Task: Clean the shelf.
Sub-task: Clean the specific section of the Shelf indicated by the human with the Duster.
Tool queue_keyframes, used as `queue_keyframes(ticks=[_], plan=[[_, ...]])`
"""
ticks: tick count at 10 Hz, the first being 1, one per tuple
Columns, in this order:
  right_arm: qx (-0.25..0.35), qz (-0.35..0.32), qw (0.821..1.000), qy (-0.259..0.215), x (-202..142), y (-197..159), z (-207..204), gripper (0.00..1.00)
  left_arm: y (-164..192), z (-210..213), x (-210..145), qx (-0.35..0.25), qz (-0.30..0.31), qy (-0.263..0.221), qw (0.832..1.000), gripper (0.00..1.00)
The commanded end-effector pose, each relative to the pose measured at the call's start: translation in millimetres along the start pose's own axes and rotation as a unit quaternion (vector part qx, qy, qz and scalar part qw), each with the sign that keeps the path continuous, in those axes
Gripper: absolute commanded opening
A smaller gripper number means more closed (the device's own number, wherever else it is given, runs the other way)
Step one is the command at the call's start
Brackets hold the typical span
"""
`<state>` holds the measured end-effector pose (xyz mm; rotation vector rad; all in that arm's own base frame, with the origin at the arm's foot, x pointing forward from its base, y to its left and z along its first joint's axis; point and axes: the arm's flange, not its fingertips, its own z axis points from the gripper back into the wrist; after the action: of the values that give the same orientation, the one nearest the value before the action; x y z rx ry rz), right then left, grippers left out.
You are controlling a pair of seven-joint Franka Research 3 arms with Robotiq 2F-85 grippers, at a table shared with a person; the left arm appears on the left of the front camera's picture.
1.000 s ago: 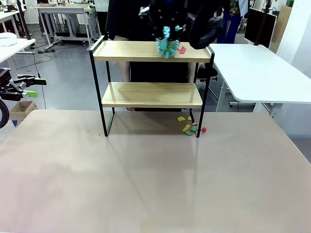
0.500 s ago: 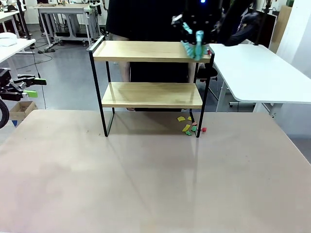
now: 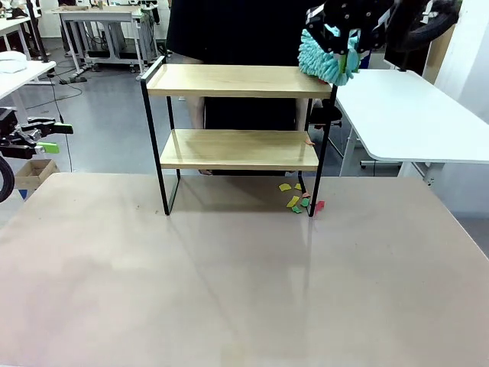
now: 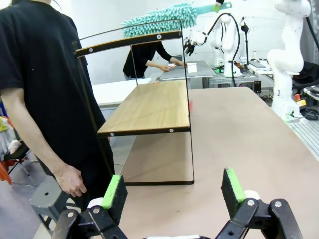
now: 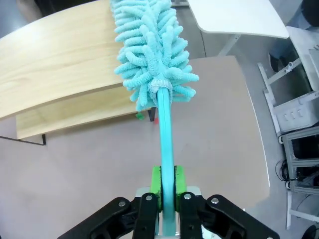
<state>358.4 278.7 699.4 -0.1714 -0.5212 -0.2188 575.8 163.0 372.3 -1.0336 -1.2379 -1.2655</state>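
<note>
Black left gripper [image 4: 174, 190]; green pads [image 4: 115, 191]; silver screws [image 4: 247, 202].

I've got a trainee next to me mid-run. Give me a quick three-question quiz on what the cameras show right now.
1. True or false: the right gripper is shut on the handle of the duster.
2. Where does the cluster of coloured scraps lie?
A. on the top board
B. on the table, at the foot of the shelf
C. on the white side table
3. Fill in: the left gripper holds nothing and its jaws are ____.

Key: 1 true; 2 B; 3 open.
</note>
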Motion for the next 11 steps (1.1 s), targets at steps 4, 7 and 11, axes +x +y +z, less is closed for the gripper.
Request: queue_keyframes(ticks=[4,7,11], plan=[[-0.006,-0.001,1.000,0.016,3.7,0.7,-12.8,0.14,-2.4,-0.1,2.6,-0.004,-0.005,0.003,1.000,1.00],[-0.067,0.011,0.998,-0.015,-3.9,0.0,0.0,0.14,-2.4,-0.1,2.6,-0.004,-0.005,0.003,1.000,1.00],[-0.006,0.030,0.998,-0.055,-13.0,-3.6,38.5,0.14,-2.4,-0.1,2.6,-0.004,-0.005,0.003,1.000,1.00]])
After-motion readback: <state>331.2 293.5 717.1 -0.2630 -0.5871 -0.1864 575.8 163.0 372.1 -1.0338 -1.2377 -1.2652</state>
